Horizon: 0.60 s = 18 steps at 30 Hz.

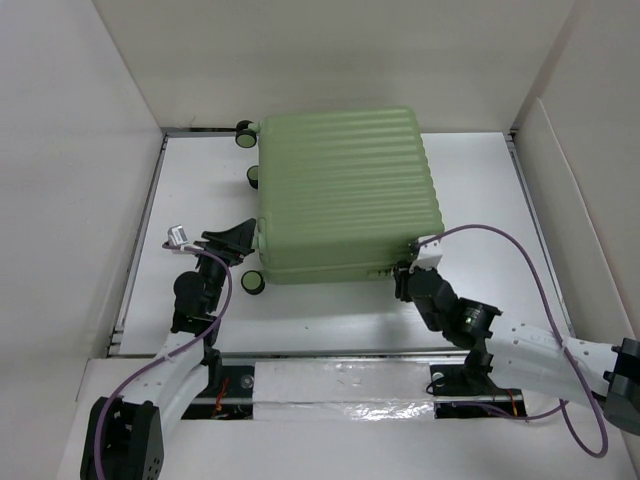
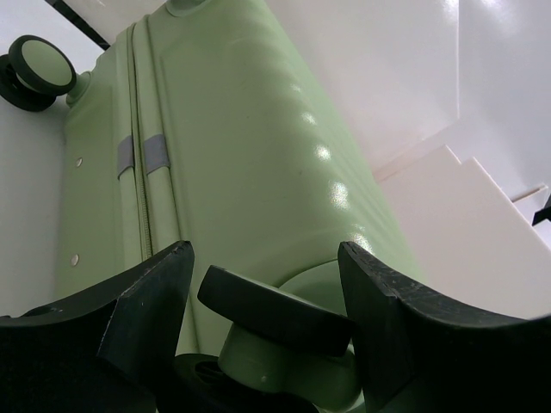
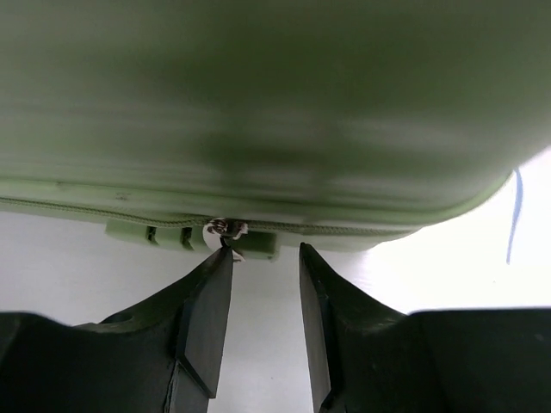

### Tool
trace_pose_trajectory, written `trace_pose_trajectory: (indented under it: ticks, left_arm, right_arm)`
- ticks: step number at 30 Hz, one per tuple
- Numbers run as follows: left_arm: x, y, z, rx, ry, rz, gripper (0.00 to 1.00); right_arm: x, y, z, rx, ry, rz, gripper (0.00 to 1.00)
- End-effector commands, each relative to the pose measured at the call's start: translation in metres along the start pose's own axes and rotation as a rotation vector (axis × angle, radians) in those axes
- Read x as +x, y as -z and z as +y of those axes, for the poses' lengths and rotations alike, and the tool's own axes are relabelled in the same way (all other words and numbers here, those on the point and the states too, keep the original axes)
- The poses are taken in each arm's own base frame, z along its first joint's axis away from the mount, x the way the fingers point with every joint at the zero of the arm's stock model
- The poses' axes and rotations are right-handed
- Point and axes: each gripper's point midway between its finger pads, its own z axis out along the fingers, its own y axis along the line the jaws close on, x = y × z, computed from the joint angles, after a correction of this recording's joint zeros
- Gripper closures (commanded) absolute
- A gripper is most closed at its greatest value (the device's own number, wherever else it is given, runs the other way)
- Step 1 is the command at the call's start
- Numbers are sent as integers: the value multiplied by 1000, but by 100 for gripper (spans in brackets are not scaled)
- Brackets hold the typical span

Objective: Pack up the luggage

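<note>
The luggage, a pale green ribbed hard-shell suitcase, lies flat and closed in the middle of the table, with its black wheels on the left side. My left gripper is at its near-left corner. In the left wrist view the gripper is closed on the near wheel, with the shell beyond. My right gripper is at the near edge by the right corner. In the right wrist view it is narrowly open and empty, just below the zipper seam, its left fingertip by the zipper pull.
White enclosure walls stand on the left, back and right. Two more wheels stick out at the suitcase's far-left side. Purple cables loop from both arms. A foil strip runs along the front edge.
</note>
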Motion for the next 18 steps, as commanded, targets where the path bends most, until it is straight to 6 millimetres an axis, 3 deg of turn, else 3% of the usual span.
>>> trace_pose_trajectory:
  ticks: [1,5,11,18]
  left_arm:
    - [29,7,-18,98,-88,163,100]
    - [30,7,-17,99,-89,164,100]
    - [30,10,-17,100,-90,164,100]
    - [31,10,-18,105,-90,168,100]
  right_arm:
    - [-45,-5,16,-62,-39,-121,57]
    - [-55,-7,32,-142,-27,-139,57]
    - [-42,5,41,-169,-20,-81,57]
    - [-44,9,44,-196,-67,-116,42]
